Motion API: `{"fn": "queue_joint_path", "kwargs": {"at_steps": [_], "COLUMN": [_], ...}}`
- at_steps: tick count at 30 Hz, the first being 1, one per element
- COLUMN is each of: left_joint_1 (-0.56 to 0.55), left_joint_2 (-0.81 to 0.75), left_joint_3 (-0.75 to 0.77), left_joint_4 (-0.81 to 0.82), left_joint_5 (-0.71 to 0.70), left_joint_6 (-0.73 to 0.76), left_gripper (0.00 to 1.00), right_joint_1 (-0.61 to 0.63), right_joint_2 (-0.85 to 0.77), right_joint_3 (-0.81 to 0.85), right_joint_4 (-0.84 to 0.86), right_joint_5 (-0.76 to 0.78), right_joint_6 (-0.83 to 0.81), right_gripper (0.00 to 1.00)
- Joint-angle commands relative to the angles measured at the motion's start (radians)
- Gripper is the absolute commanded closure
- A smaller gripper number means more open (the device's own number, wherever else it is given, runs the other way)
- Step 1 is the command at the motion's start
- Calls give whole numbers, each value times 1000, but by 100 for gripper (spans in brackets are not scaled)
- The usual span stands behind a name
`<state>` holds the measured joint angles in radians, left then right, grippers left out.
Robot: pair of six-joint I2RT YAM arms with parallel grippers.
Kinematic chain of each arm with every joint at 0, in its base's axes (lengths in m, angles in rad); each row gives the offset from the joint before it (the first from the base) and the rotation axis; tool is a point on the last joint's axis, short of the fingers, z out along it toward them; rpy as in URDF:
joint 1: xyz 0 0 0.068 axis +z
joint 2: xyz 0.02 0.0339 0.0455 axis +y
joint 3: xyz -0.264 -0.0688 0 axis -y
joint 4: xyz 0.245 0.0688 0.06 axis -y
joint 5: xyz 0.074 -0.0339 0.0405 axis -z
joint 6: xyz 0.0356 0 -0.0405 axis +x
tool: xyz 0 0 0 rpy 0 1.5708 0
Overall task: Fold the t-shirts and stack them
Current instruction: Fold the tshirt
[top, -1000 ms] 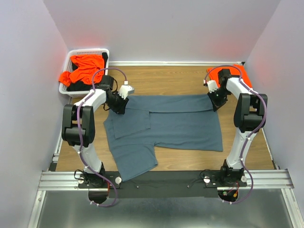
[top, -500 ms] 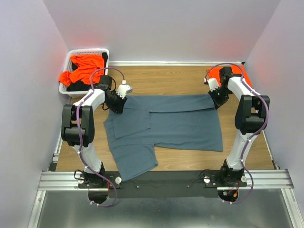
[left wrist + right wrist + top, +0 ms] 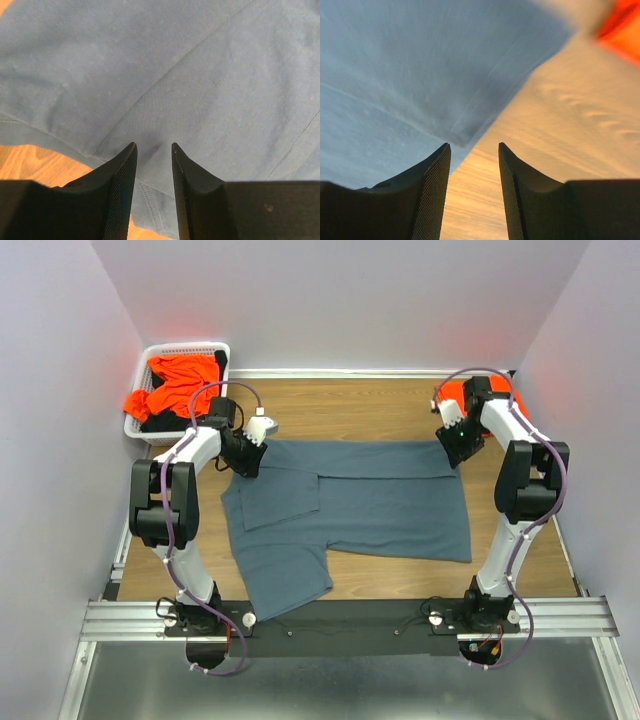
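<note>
On the far left, orange shirts (image 3: 180,380) sit in the white basket (image 3: 185,346). Next, the left pincer (image 3: 152,146) hangs open over the blue-grey shirt (image 3: 370,505), which lies on the desk (image 3: 350,410). At the shirt's far right corner, the right pincer (image 3: 474,146) is open too, holding nothing.

A slate blue-grey t-shirt (image 3: 350,505) is spread flat on the wooden table (image 3: 350,405), plain and unprinted. Its far edge is turned over into a long band, a flap is laid over the body at the left, and a loose part juts toward the near left. Bright orange t-shirts (image 3: 175,380) are heaped, crumpled, in the white basket (image 3: 190,346) at the far left. A single orange shirt (image 3: 516,392) is seen at the far right, near the grey shirt's corner.
</note>
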<state>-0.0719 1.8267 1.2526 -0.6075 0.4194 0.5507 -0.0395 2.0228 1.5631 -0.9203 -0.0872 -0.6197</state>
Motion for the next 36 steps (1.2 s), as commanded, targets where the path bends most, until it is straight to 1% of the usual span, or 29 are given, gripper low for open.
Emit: {"fn": "queue_joint_path", "kwargs": {"at_steps": [1,3,4,8,10,14,20,23,24,25,28,29,31,32,33,34,36], "left_joint_1": [6,6,6,6,6,6,7,12,15,18,30,32,32,32,32,32,32], "left_joint_2": [5,16,23,39,46,77,147,204,223,267,344,353,358,352,338,295,237], "left_joint_3": [41,48,50,45,41,38,48,97,144,174,309,336,413,438,476,487,487], "left_joint_4": [28,32,35,52,64,69,97,104,103,94,48,42,8,-12,-49,-64,-93], "left_joint_5": [-2,-4,-5,-17,-33,-50,-79,-90,-93,-100,-93,-84,-62,-21,2,46,87], "left_joint_6": [-28,-35,-41,-61,-67,-77,-103,-107,-110,-116,-126,-130,-127,-120,-117,-109,-74], "left_gripper": [58,58,58,58,59,61,66,68,69,69,69,69,64,62,61,57,54], "right_joint_1": [6,22,30,79,96,101,102,101,102,102,101,102,102,104,107,112,110], "right_joint_2": [-15,13,22,68,99,169,276,332,376,396,457,468,467,456,439,380,300], "right_joint_3": [126,137,138,123,118,144,233,319,342,401,486,539,578,601,606,601,549], "right_joint_4": [-29,-34,-34,-28,-12,15,50,61,61,60,61,60,55,51,29,18,-2], "right_joint_5": [-72,-75,-74,-66,-57,-2,47,64,63,60,56,53,32,18,11,1,-42], "right_joint_6": [61,72,77,89,97,109,120,124,124,127,135,138,153,155,152,146,138], "right_gripper": [50,54,58,67,70,71,72,71,71,71,65,59,54,49,47,42,28]}}
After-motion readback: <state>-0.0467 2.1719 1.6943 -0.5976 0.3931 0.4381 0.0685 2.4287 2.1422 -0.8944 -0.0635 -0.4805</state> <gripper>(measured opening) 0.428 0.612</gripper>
